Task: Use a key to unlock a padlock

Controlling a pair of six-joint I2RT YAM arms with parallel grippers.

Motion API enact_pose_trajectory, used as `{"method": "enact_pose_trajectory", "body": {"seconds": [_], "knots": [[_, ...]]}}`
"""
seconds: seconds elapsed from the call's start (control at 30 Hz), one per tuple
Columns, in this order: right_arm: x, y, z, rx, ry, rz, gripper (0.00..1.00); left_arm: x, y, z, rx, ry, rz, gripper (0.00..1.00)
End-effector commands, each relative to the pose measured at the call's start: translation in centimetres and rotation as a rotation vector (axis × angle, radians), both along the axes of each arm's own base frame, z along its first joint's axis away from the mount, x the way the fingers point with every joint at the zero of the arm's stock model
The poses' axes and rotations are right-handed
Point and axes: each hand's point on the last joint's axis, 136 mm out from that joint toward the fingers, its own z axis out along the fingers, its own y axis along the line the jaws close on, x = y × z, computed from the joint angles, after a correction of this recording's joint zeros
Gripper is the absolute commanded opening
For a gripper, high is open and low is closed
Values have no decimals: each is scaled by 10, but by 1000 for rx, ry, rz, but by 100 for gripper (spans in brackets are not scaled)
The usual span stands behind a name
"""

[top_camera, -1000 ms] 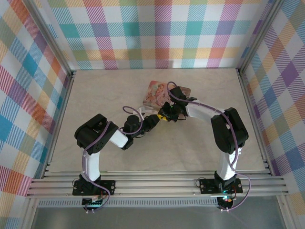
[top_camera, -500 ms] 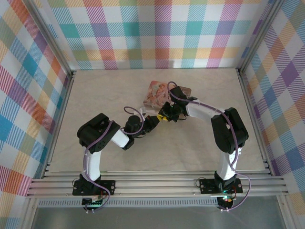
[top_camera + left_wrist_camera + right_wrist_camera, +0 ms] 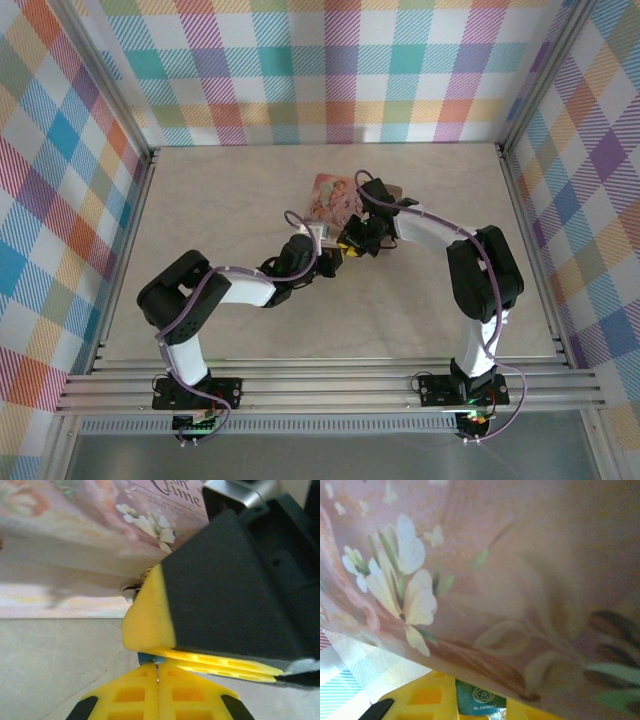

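Note:
The padlock (image 3: pixel 480 697) shows as a small teal body with a printed logo, clamped between my right gripper's (image 3: pixel 478 711) yellow fingers (image 3: pixel 417 697). In the left wrist view a blue corner of the padlock (image 3: pixel 148 658) peeks out under the right gripper's finger (image 3: pixel 147 625). My left gripper (image 3: pixel 158 667) is shut on the key (image 3: pixel 158 674), a thin sliver whose tip meets that blue corner. In the top view the left gripper (image 3: pixel 328 252) and right gripper (image 3: pixel 351 242) touch tip to tip just in front of the pink tin (image 3: pixel 333 196).
The pink picture-printed tin (image 3: pixel 75 530) lies right behind both grippers, and its flowered side (image 3: pixel 520 580) is very close to the right wrist camera. A small metal loop (image 3: pixel 131 592) sits at the tin's foot. Bare beige tabletop (image 3: pixel 220 200) lies left and in front.
My left arm has turned its gripper and shut it, keeping it up against the right gripper. The right gripper has hardly moved.

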Motion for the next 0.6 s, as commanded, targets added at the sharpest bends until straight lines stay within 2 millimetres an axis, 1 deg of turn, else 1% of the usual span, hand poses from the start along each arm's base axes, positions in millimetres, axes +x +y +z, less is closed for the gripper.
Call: {"method": "enact_pose_trajectory", "body": {"seconds": [0.0,0.07,0.17,0.2,0.23,0.27,0.3,0.47,0.57], "knots": [[-30,14,12,110,126,55,0,-34,-9,-12,248,-91,-146,0],[-36,12,11,115,141,55,0,-38,-12,-12,280,-110,-152,0],[-42,8,8,109,148,51,1,-38,-8,-14,256,-105,-119,0],[-44,6,8,104,146,48,8,-38,-6,-14,241,-104,-102,0],[-45,5,8,101,146,48,10,-38,-4,-14,233,-101,-92,0],[-46,5,8,100,144,48,15,-39,-3,-15,224,-94,-86,0],[-46,3,8,94,141,43,23,-40,-3,-16,215,-88,-83,0],[-47,-2,10,79,125,35,38,-41,-1,-16,196,-78,-71,0],[-46,-2,11,76,119,31,44,-41,1,-13,193,-85,-61,0]]}}
